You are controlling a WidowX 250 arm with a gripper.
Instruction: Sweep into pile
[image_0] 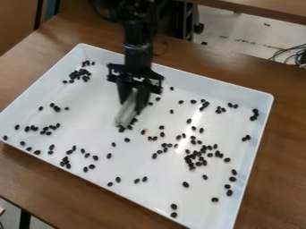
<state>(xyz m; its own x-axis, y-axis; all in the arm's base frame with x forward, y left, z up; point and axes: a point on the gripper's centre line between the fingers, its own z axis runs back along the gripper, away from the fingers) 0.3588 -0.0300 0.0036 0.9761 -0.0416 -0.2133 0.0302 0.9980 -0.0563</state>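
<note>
The black gripper (135, 97) hangs over the upper middle of a white tray (178, 70), shut on a grey, slanted, bar-like tool (126, 113). The tool's lower end is low over the tray floor, with a few dark beans (122, 129) right by it; whether they touch cannot be told. Many small black beans lie scattered across the tray. The densest cluster (196, 159) is right of the middle, and a smaller cluster (79, 75) sits near the upper left corner. Others lie singly or in short strings along the front and right sides.
The tray's raised rim (254, 147) surrounds the beans. Under it is a brown wooden table (284, 179). Behind the table, cables (294, 54) lie at the upper right, and another wooden surface (263, 10) crosses the top right.
</note>
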